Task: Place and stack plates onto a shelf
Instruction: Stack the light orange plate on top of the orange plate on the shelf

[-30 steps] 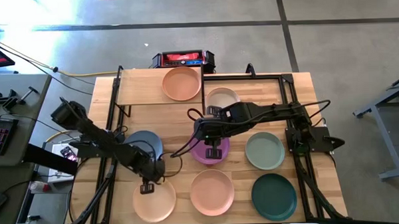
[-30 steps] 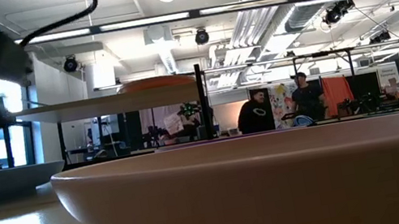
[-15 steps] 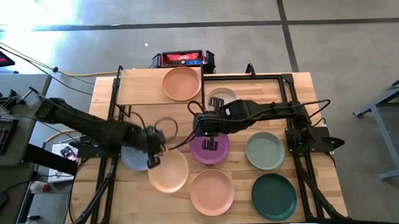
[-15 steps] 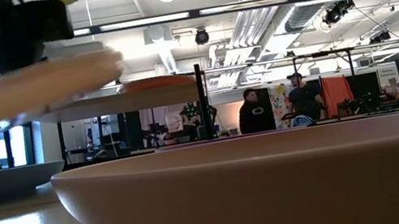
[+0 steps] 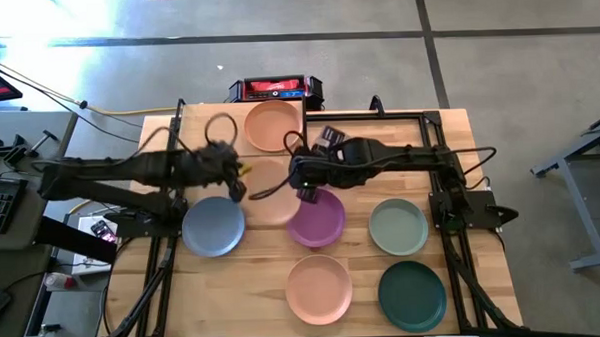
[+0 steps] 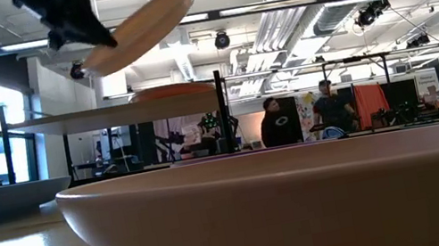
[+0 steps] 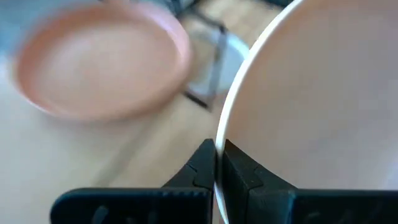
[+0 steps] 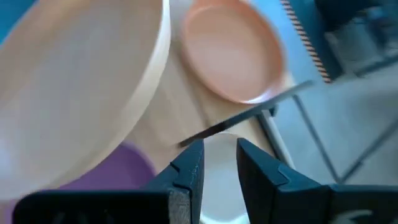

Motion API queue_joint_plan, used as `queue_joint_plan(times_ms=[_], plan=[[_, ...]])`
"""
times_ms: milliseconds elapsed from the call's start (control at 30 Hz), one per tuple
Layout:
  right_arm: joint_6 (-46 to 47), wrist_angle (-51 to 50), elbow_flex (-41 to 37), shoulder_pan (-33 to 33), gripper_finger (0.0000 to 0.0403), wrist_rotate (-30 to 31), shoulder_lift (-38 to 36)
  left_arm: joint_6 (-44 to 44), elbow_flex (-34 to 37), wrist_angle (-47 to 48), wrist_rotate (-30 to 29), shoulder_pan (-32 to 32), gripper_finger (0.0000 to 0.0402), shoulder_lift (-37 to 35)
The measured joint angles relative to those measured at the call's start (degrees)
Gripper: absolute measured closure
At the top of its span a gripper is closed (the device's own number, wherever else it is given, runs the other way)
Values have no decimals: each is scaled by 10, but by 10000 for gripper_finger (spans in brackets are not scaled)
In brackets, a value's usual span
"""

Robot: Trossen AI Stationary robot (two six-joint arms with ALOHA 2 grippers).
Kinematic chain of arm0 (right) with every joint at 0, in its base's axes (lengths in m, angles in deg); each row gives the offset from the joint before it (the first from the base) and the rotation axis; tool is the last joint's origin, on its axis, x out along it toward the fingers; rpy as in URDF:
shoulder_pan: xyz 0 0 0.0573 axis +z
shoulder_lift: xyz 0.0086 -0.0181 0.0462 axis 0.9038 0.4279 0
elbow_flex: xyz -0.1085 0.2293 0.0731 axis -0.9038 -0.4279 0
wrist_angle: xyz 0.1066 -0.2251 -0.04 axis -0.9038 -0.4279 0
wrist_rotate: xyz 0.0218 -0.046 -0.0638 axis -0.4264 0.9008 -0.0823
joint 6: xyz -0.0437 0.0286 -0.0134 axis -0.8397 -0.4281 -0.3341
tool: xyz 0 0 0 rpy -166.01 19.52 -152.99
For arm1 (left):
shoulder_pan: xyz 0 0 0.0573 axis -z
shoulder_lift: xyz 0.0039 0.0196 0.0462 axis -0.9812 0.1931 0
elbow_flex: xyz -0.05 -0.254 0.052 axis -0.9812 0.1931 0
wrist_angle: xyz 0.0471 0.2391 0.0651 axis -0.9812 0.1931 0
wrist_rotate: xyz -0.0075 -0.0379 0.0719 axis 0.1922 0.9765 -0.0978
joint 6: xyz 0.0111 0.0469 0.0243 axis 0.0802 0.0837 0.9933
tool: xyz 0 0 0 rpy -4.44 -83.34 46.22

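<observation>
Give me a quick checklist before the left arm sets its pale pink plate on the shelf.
1. Left gripper pinching the pale pink plate by its rim: ok.
2. Plate lifted above shelf height, low view: ok.
3. Plate level: not ok, tilted.
4. Light-wood shelf has a free half beside the orange-tan plate: ok.
5. Right gripper clear of the carried plate: cannot tell; it hangs open close beside it.

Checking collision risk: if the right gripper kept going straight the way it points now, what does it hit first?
Probably the cream plate ahead of the right gripper, then the shelf edge. The left gripper's light pink plate sits just beside that line; depth unclear.
</observation>
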Motion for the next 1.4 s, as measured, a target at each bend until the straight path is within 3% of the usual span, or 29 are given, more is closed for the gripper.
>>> queue_joint_plan(times_ms=[200, 400, 600, 867, 1400], plan=[[17, 0, 0, -15, 329, 91, 0, 60, -40, 3, -5, -80, 401, 5], [16, 4, 0, -43, 329, 104, 0, 111, -53, -5, -5, -161, 401, 12], [15, 8, 0, -78, 329, 136, 0, 162, -54, -86, -3, -238, 401, 30], [10, 8, 0, -130, 329, 119, 0, 165, -82, -115, 58, -328, 401, 87], [-18, 8, 0, -192, 329, 34, 0, 156, -268, 32, 115, -403, 401, 207]])
